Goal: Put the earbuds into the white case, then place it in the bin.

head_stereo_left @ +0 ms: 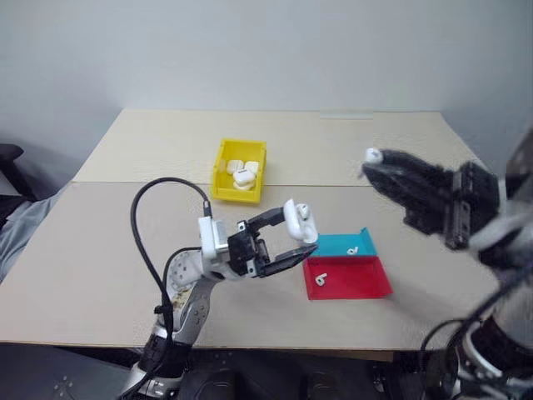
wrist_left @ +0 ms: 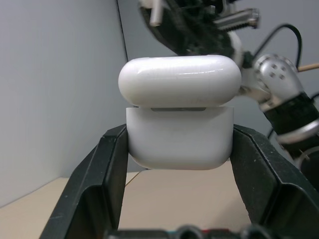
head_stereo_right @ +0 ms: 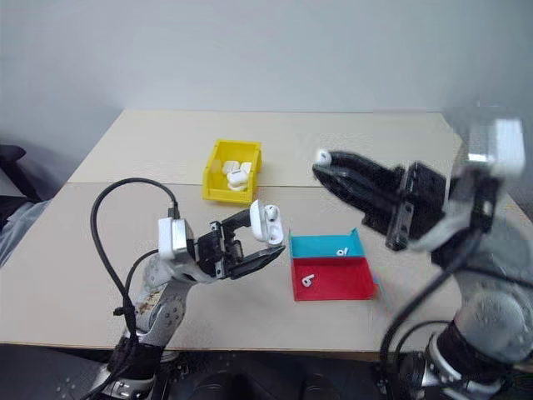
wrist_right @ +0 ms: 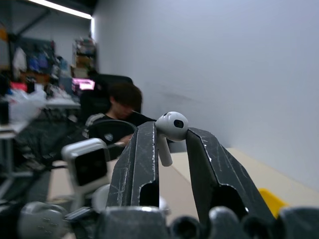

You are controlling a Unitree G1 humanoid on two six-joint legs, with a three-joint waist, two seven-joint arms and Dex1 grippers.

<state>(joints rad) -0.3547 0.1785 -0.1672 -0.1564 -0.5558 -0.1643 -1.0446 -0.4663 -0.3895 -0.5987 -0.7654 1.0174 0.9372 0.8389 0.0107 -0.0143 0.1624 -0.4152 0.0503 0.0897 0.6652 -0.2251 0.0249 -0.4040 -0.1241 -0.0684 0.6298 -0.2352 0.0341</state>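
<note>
The left gripper [wrist_left: 179, 149] was closed on the white case [wrist_left: 180, 112], whose lower body was clamped between the two black fingers [wrist_left: 102, 174]. The case was seen as a glossy, rounded-rectangle shell; its hinged lid stood wide open. In the head views it was held above the table [head_stereo_left: 100, 250], with an earbud seated in its top.

The right gripper [wrist_right: 172, 137] was closed on one of the earbuds [wrist_right: 171, 128], a tiny white bud with a round head and a short stem pinched between the fingertips. It was held in the air, well apart from the case.

Two further earbuds [head_stereo_left: 321, 279] were left in the blue-and-red tray [head_stereo_left: 366, 283], near the left gripper. The yellow bin [head_stereo_left: 218, 171], holding white cases, was placed farther back on the table.
</note>
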